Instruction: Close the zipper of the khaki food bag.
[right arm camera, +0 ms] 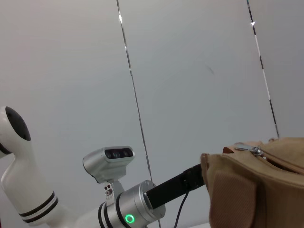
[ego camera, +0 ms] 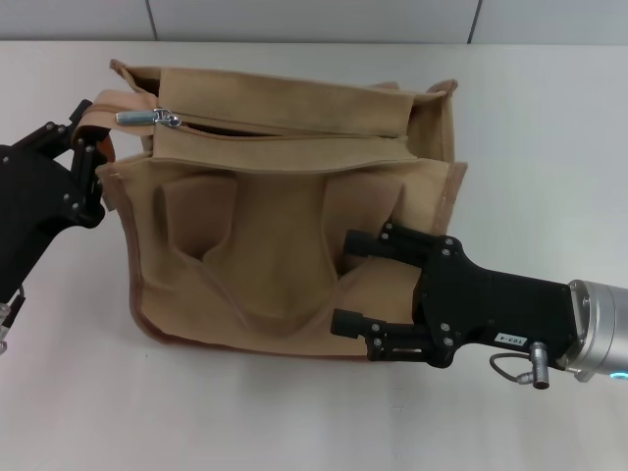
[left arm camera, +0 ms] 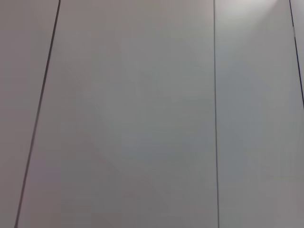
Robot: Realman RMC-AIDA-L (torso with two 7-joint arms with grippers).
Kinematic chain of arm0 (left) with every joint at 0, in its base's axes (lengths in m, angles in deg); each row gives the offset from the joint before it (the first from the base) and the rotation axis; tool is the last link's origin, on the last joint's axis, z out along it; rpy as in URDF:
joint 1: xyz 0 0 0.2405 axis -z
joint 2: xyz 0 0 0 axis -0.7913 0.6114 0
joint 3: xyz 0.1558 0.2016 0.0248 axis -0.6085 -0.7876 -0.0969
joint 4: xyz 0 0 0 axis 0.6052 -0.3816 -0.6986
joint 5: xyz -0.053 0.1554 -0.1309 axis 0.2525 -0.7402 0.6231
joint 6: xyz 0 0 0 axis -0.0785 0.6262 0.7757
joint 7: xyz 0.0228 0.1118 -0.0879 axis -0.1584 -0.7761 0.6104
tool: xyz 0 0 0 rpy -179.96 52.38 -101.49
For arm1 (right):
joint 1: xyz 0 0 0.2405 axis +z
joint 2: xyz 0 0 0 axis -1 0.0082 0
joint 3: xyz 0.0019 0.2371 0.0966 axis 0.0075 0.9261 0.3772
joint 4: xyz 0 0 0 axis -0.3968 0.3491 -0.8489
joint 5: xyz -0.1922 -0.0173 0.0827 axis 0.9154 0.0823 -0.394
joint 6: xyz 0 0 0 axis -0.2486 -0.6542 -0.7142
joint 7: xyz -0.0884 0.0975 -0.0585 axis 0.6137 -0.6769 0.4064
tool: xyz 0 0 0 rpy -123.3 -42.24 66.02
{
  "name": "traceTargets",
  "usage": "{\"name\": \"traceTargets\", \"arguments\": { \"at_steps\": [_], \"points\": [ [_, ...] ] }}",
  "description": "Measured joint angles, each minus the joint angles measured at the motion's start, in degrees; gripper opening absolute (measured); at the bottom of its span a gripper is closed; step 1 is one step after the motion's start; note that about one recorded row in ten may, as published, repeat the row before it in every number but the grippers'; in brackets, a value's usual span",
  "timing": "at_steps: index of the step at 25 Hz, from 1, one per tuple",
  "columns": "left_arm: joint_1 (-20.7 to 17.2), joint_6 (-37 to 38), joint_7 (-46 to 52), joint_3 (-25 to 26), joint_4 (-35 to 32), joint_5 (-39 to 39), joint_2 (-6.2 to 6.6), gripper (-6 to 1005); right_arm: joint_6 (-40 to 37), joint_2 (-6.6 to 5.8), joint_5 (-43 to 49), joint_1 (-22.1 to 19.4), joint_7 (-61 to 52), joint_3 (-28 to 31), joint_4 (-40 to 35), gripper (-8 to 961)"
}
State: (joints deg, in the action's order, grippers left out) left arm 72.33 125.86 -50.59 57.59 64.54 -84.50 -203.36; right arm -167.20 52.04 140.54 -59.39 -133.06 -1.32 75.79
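Your khaki food bag point(ego camera: 285, 245) sits mid-desk point(ego camera: 549, 118); zipper point(ego camera: 285, 130) pull at bag's left end. Left pincer point(ego camera: 83, 147) pinches bag's left-end strap. Right pincer point(ego camera: 353, 285) spread wide, fingers in front of bag.

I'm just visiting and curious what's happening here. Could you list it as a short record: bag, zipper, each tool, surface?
bag: khaki food bag, lying on the table
zipper: zipper along the top panel, silver pull at the end by the left arm
left tool: left tool, at the bag's handle end
right tool: right tool, open, fingers in front of the bag
surface: plain white
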Motion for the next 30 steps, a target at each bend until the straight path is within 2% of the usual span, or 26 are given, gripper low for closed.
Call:
{"name": "traceTargets", "arguments": {
  "at_steps": [10,18,23,30],
  "points": [
    [0.2,-1.2,-0.2,0.1,0.1,-0.3,-0.03,30,-0.6,0.00,0.0,0.1,0.0,0.0,0.0,715],
    [-0.3,6.5,0.3,-1.2,2.4,-0.6,0.09,20,-6.7,0.00,-3.5,-0.2,0.1,0.1,-0.2,710],
    [1.1,6.1,2.1,-3.9,3.7,-0.6,0.01,20,-4.6,0.01,-6.9,3.5,-6.1,0.2,-0.6,707],
    [1.6,6.0,2.2,-4.3,3.9,-0.6,-0.06,20,0.7,-0.04,-8.1,11.7,-28.4,-0.6,-3.9,703]
  ]
}}
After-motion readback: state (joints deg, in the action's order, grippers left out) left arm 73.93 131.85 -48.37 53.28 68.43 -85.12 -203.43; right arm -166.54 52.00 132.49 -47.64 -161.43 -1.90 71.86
